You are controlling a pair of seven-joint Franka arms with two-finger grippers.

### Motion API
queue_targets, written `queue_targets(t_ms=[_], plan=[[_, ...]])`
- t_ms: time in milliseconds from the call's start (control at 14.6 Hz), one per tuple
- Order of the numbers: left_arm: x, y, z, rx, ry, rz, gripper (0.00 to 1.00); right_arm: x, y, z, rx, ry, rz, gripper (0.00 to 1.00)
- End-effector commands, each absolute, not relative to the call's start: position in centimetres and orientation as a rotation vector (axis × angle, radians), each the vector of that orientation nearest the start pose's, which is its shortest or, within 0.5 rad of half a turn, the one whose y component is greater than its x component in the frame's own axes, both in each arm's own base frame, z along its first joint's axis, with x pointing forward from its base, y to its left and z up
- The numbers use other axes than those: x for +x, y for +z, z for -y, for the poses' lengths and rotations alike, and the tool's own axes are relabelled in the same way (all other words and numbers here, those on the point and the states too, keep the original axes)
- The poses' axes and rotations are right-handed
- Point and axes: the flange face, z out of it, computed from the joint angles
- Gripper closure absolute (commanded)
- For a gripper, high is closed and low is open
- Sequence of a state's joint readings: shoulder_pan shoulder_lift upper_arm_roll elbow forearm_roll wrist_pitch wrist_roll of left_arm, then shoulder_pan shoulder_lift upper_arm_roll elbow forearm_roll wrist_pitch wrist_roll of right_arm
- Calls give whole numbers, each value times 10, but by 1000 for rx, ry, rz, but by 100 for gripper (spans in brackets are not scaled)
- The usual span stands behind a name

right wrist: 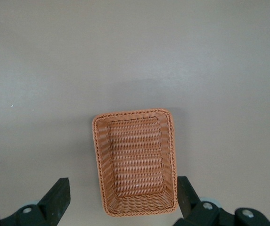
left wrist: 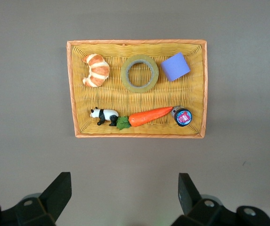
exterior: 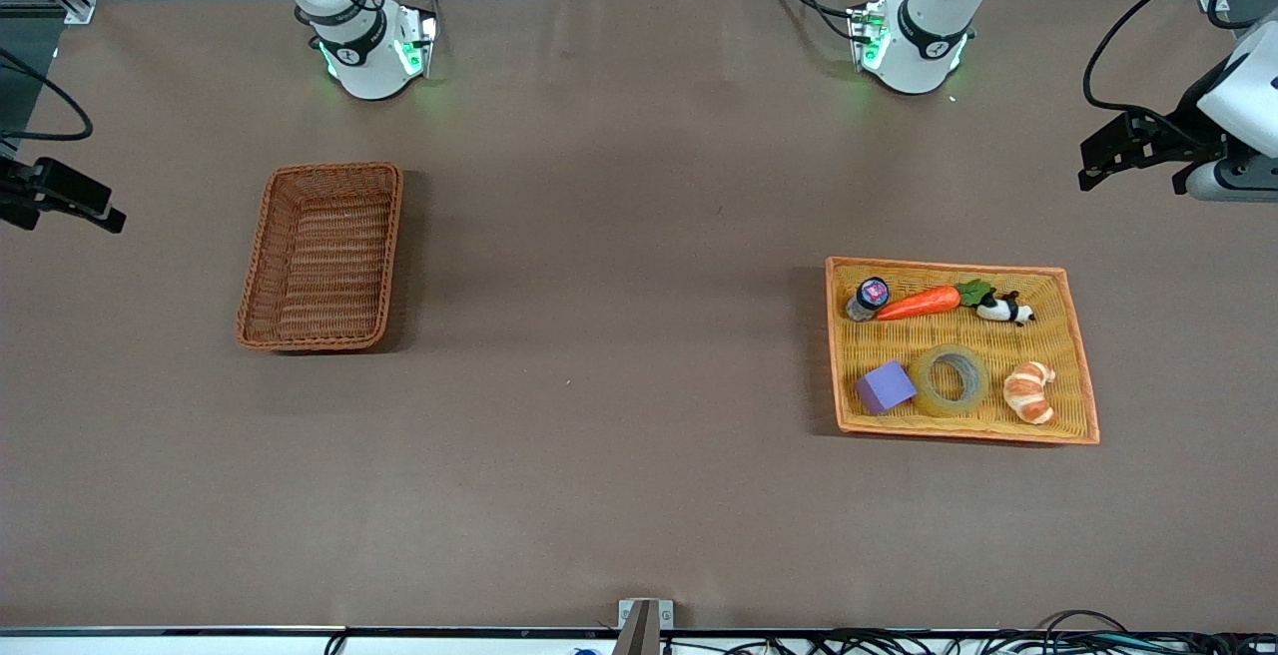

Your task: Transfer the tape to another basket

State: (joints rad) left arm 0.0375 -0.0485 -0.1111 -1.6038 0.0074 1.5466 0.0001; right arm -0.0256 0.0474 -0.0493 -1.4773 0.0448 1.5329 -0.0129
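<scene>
left tool (left wrist: 120, 197) high over bare bench (exterior: 619, 385) just beside the yellow tray (exterior: 1080, 355), at the left arm's end; fingers spread wide, nothing between them. right tool (right wrist: 120, 197) likewise high over the bench beside the basket (exterior: 321, 256), at the right arm's end; fingers spread wide, empty. both raised, probably to give each wrist camera a full look at its container before any descent.

tape (exterior: 954, 379) flat on the tray floor, in the row nearer the front camera, between the purple cube (exterior: 885, 386) and the croissant (exterior: 1031, 391); just beside the cube, a small gap to the croissant. hole facing up, so one finger inside the core and one outside the rim looks the likeliest grasp. ring-shaped, translucent yellowish winding, grey inner core, weave of the tray visible through the hole.

farther row of the tray: small jar (exterior: 869, 298), carrot (exterior: 924, 302), panda figure (exterior: 1005, 309), well clear of the tape.

basket dark reddish-brown wicker, deep, nothing inside, well apart from the tray along the bench. transfer not yet begun; tape lies at the left arm's end, basket at the right arm's.
</scene>
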Motion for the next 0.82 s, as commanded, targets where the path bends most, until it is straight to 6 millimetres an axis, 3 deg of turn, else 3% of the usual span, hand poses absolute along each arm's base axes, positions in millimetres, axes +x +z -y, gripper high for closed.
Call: queue_targets(t_ms=[0, 411, 549, 754], plan=[[535, 637, 37, -3115, 14, -118, 0, 555, 639, 34, -3091, -20, -85, 0], [543, 628, 32, -3119, 24, -112, 0, 557, 640, 38, -3091, -30, -95, 0], [562, 599, 29, -3112, 92, -120, 0, 557, 640, 37, -3091, -34, -92, 0], [588, 570, 26, -3108, 101, -121, 0, 558, 643, 38, -3090, -51, -95, 0]])
